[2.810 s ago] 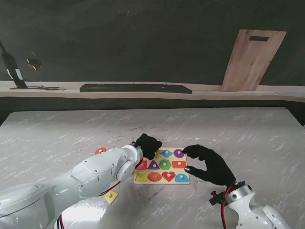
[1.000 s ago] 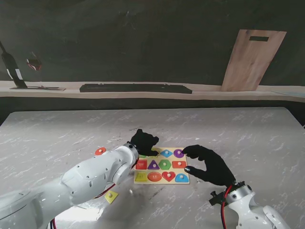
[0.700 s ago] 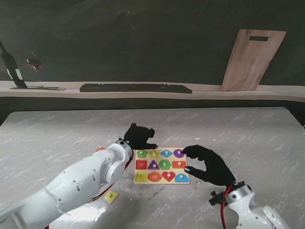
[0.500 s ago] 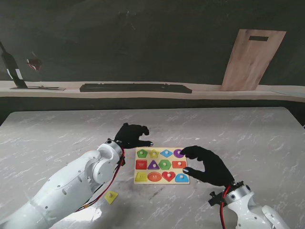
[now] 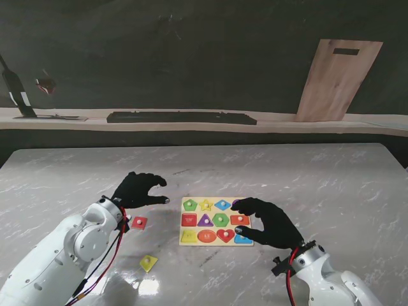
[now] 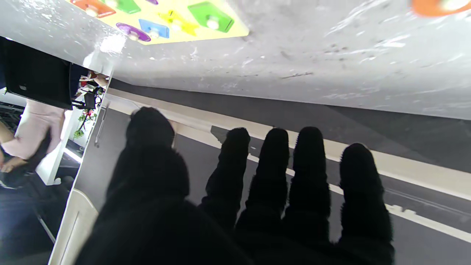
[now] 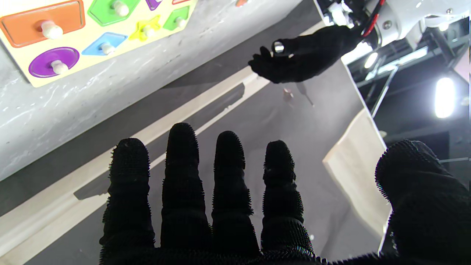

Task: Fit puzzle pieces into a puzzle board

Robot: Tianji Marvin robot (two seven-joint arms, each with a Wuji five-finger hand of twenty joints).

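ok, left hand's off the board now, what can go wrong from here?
1. The left hand is open near the loose red piece. The piece lies flat with only a small knob to grip, so the fingers may nudge it instead of lifting it.
2. The right hand hovers over the right edge of the puzzle board; a small drop could shift the board or seated pieces.
3. The yellow piece lies close to the left forearm and could get swept.

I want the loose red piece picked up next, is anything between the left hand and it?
Nothing visible is. The left hand hovers open just beyond the red piece, which lies near a loose round orange piece on the marble table left of the puzzle board. The yellow piece sits nearer to me, apart.
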